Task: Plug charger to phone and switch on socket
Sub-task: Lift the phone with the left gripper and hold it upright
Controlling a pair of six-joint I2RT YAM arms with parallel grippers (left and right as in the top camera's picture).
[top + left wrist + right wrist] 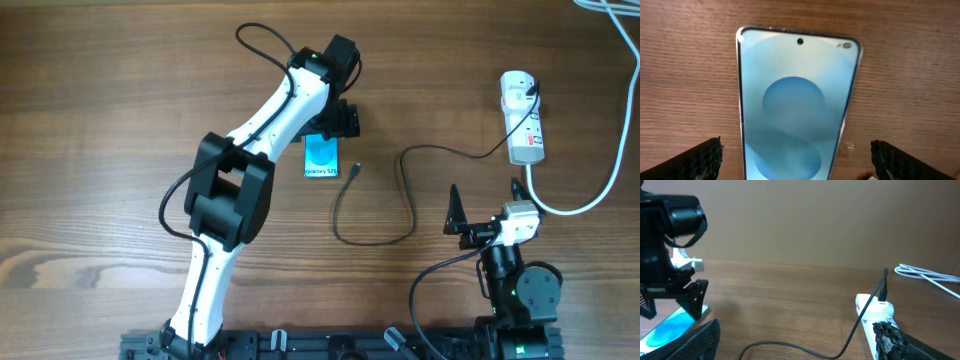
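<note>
Left arm reaches out across the wooden surface (120, 90). The left gripper (330, 128) sits over the far end of the phone (321, 158).
- Phone lies flat, cyan screen up, with the white text band at the end nearer the robot base.
- Left wrist view: the phone (795, 100) runs lengthwise up the middle of the frame, camera-hole end nearest the lens. The left gripper (795, 150) has its fingers (700, 160) wide apart, one at each side of the phone, with bare wood showing between each pad and the phone's edge. No contact visible.
- Right wrist view: the left gripper (675, 287) hangs close above the phone (662, 330). Cannot tell whether it touches.

Charger (375, 238): a thin black cable.
- The small connector tip lies on the surface just right of the phone, apart from it.
- The cable loops toward the robot, then back out and across to the socket (523, 118).
- The black plug end is seated in the socket's far end. Seen standing upright in the socket (874, 311) from the right wrist, with the charger (860, 322) trailing down from it.

A thick white cord (590, 205) leaves the socket's near end and curves off right.

Right gripper (487, 203) is near the robot base, short of the socket and well apart from the phone. Its fingers (697, 340) are spread and hold nothing. The socket lies just beyond the right-hand one.
</note>
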